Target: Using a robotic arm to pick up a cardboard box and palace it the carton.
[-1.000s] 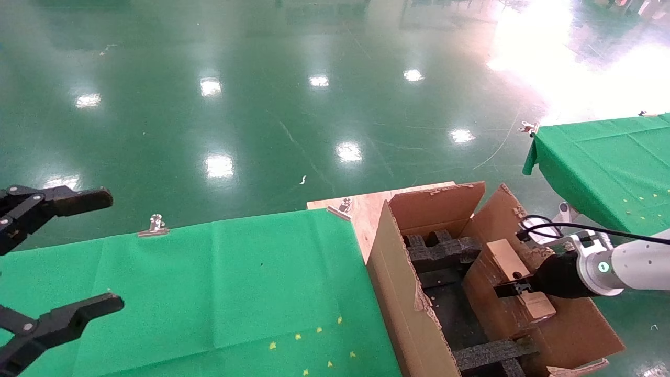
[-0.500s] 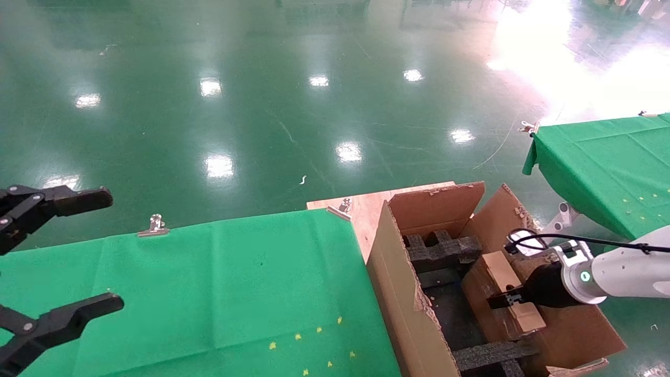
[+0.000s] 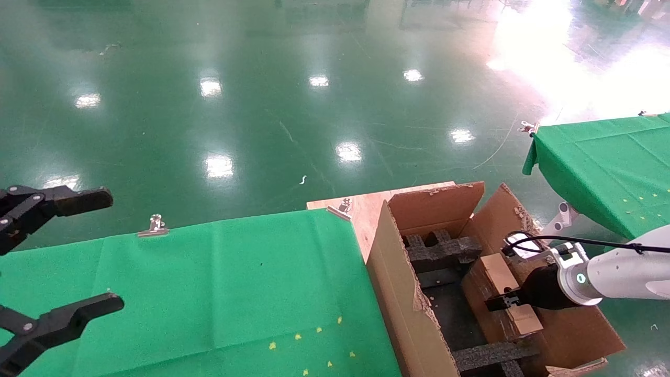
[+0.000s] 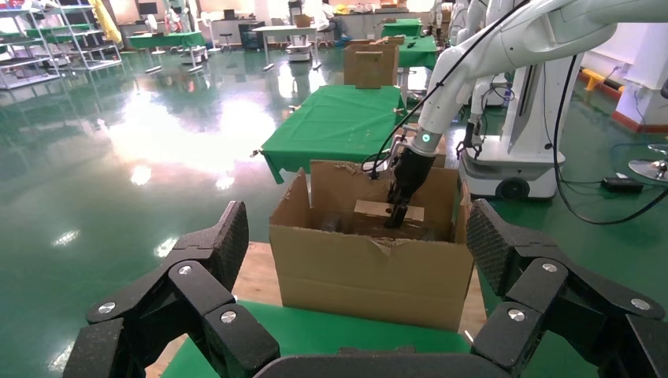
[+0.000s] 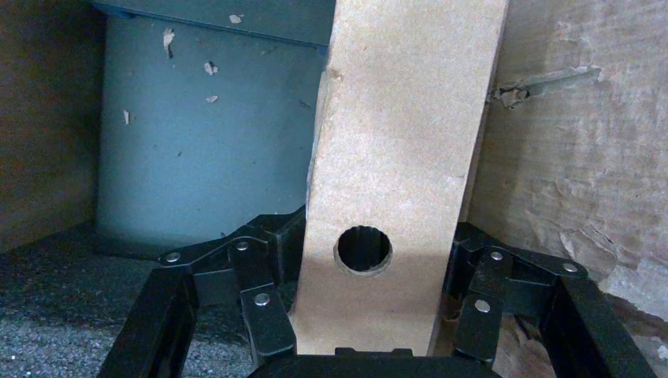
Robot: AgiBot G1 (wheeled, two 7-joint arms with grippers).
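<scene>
My right gripper (image 3: 503,302), on the white arm with the teal ring, is shut on the small brown cardboard box (image 3: 494,269). It holds the box inside the large ragged carton (image 3: 398,277), against the carton's right wall and above the black foam inserts (image 3: 442,250). In the right wrist view the box (image 5: 402,142) stands between the fingers (image 5: 260,307), with its round hole facing the camera. The left wrist view shows the carton (image 4: 370,272) and the held box (image 4: 374,209) from the side. My left gripper (image 3: 68,251) is open and empty at the far left.
A green-clothed table (image 3: 209,283) lies beside the carton, with metal clips (image 3: 155,225) on its far edge. A bare wooden board (image 3: 361,207) shows behind the carton. A second green table (image 3: 607,167) stands at the right. Shiny green floor lies beyond.
My right gripper has carried the box down, deeper into the carton. The left arm has not moved.
</scene>
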